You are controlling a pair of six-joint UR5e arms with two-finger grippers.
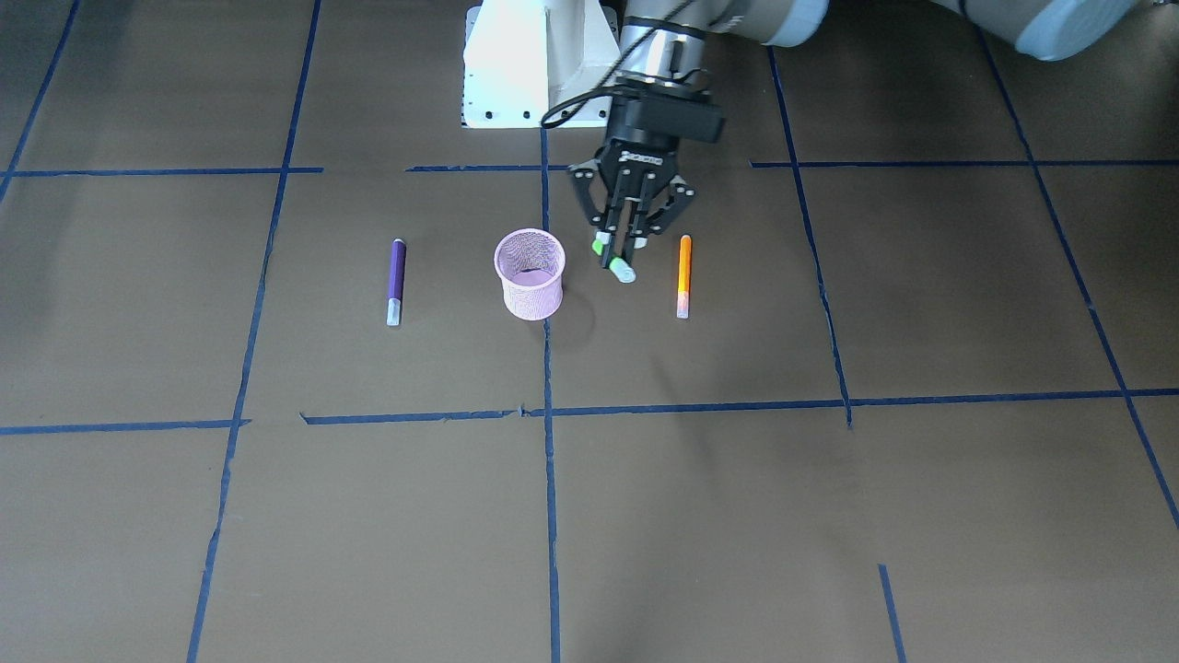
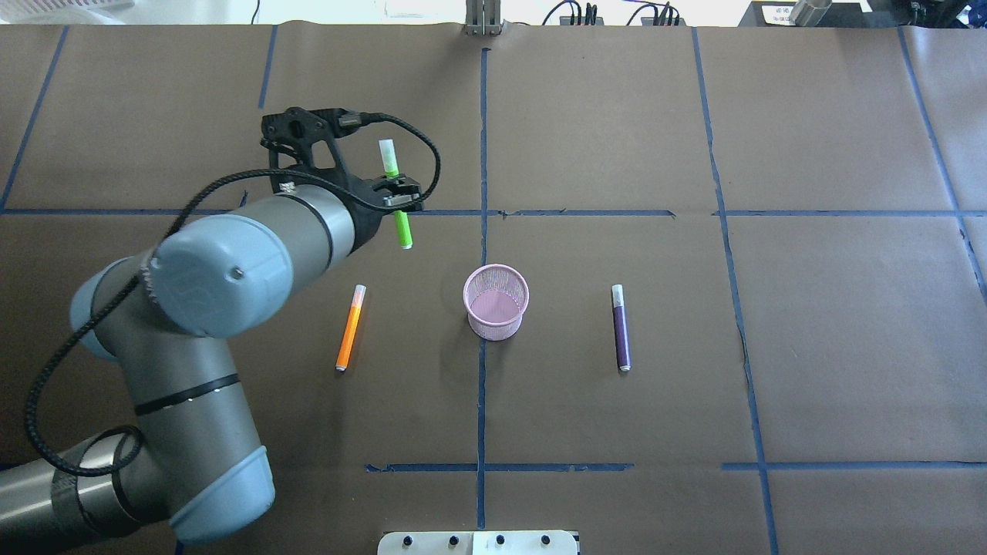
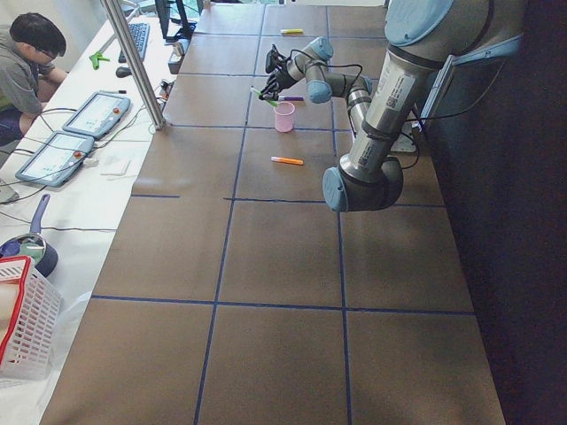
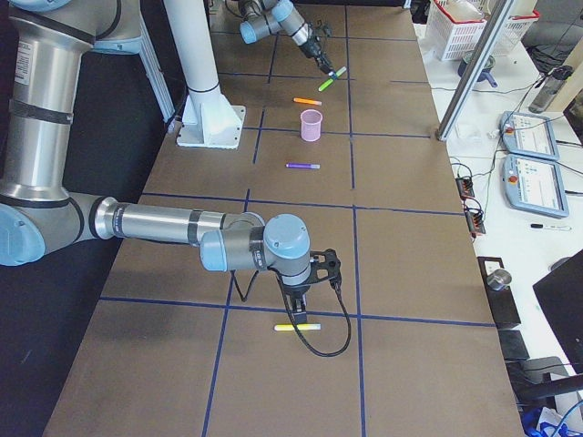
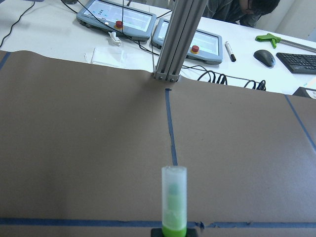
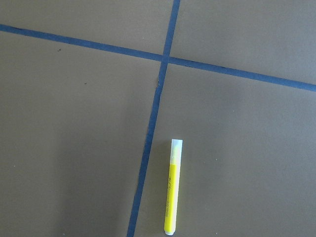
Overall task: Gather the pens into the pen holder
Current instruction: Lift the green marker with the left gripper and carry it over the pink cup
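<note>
My left gripper (image 1: 622, 249) is shut on the bright green pen (image 2: 402, 230) and holds it tilted above the table, just to the orange pen's side of the pink mesh pen holder (image 1: 532, 295). The green pen's pale cap (image 5: 174, 185) points away from the robot. The orange pen (image 1: 683, 274) lies flat beyond the gripper. The purple pen (image 1: 396, 279) lies flat on the holder's other side. The holder (image 2: 497, 327) stands upright with nothing in it. My right gripper (image 4: 305, 282) shows only in the exterior right view, open above the table.
A yellow pen (image 6: 173, 192) lies on the table under the right wrist, next to a blue tape cross. The white robot base (image 1: 534, 64) stands behind the holder. Operator desks with consoles (image 5: 123, 19) and a metal post (image 5: 177, 39) lie past the table's far edge.
</note>
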